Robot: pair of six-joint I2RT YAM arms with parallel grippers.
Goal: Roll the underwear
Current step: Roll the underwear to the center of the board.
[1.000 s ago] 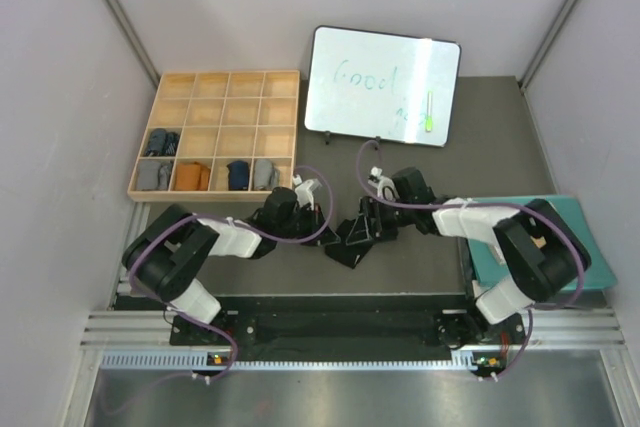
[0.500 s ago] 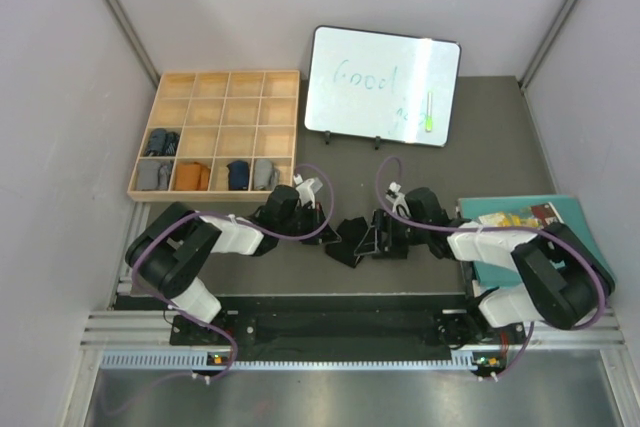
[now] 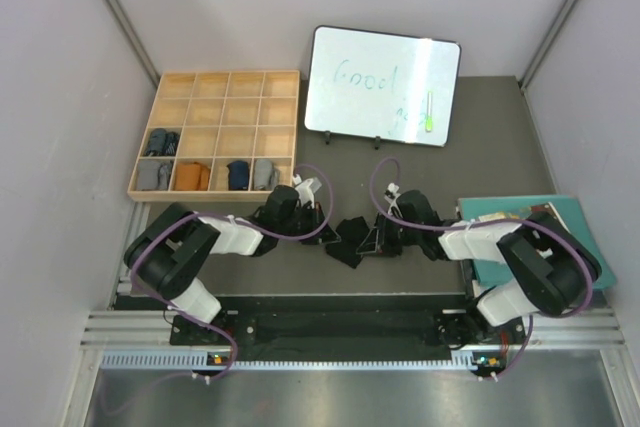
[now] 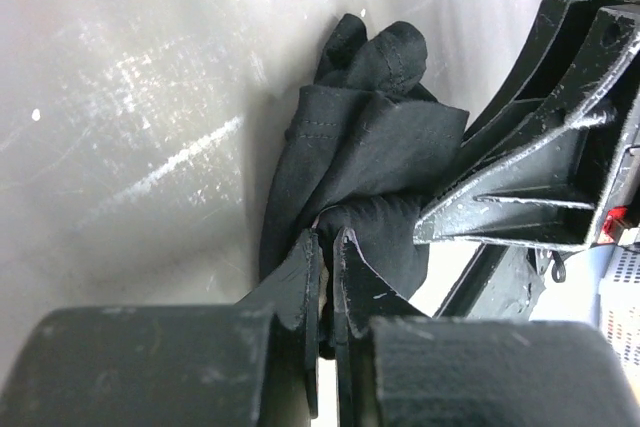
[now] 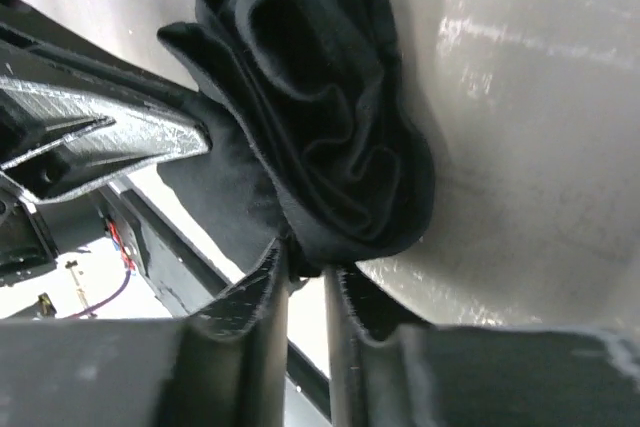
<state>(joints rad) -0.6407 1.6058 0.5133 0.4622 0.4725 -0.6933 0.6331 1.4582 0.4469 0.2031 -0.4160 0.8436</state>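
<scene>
On the dark table (image 3: 430, 272), between the two arms, the black underwear (image 3: 348, 239) lies bunched into a loose wad. Over the past second the right arm has folded its elbow back toward its base and drawn the right gripper (image 3: 378, 237) slightly back. The left gripper (image 3: 318, 219) has barely stirred, and the cloth still lies loose between them. The left fingers (image 4: 300, 277) are nearly together, pinching a fold at the wad's near end. The right fingers (image 5: 265, 287) are clamped on the opposite edge, though how much cloth they hold is hard to tell. The roll seems half-formed, not yet compact
</scene>
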